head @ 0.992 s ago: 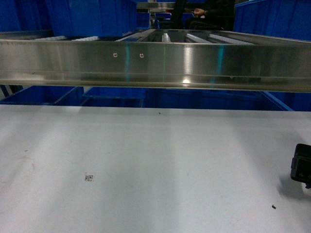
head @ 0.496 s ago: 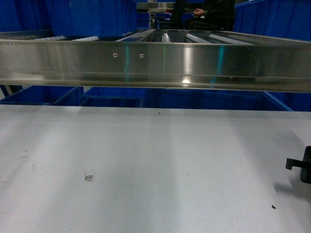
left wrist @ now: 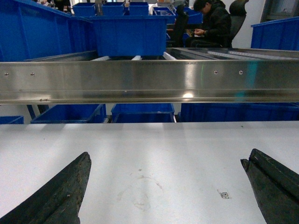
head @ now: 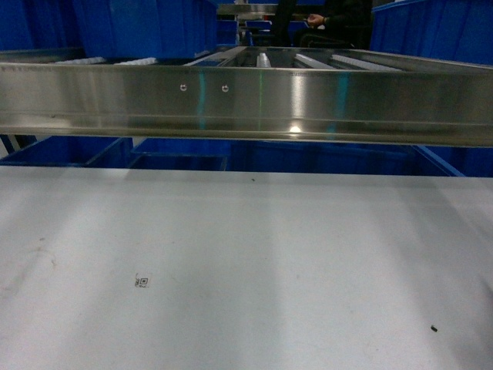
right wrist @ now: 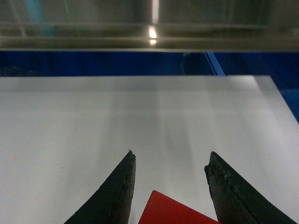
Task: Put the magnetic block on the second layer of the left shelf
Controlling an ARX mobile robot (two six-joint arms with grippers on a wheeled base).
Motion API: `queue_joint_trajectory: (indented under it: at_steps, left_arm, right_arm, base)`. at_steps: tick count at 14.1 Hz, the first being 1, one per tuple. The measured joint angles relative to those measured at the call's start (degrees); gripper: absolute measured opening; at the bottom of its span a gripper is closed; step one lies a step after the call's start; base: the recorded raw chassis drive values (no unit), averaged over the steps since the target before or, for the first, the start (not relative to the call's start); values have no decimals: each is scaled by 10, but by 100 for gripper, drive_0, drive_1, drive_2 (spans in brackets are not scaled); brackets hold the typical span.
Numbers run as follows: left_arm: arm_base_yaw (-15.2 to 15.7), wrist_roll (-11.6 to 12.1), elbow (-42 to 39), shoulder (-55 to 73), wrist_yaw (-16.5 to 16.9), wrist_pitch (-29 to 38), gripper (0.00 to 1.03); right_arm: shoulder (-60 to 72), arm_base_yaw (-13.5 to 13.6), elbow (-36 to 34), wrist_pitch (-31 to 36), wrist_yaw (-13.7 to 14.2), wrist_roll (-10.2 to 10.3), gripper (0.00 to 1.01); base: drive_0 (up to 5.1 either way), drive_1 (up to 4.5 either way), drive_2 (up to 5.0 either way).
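The magnetic block, a red cube, shows only in the right wrist view, low between the dark fingers of my right gripper, which is shut on it above the grey-white tabletop. The steel shelf rail crosses the top of that view. My left gripper is open wide with only bare table between its fingers. It faces the shelf's front rail. Neither gripper shows in the head view, where the shelf tier with white rollers sits behind its rail.
Blue totes stand on the rack, and more sit below it behind the table. A person in black sits at the back. A small code sticker and a dark speck lie on the tabletop.
My right gripper, seen earlier at the right edge of the head view, has slid out of that view to the right. The shelf and table are unchanged.
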Motion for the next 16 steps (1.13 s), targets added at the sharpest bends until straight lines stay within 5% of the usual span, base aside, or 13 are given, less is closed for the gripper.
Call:
queue_joint_trajectory:
  at_steps: [2,5,8,16]
  left_arm:
    - [0,0,0,0,0,0,98]
    - [0,0,0,0,0,0,98]
    - [0,0,0,0,0,0,98]
    - [0,0,0,0,0,0,98]
  right_arm:
    - [-119,0,-11,-64,-37,-8,42]
    - [-228,12,-15,-118,-50,-6,41]
    - [-254,43,-39,-133,-33,-3,41]
    - [-320,45,-68,-175,-31,0,41]
  base:
    - [0,0,0]
    - [0,0,0]
    - [0,0,0]
    - [0,0,0]
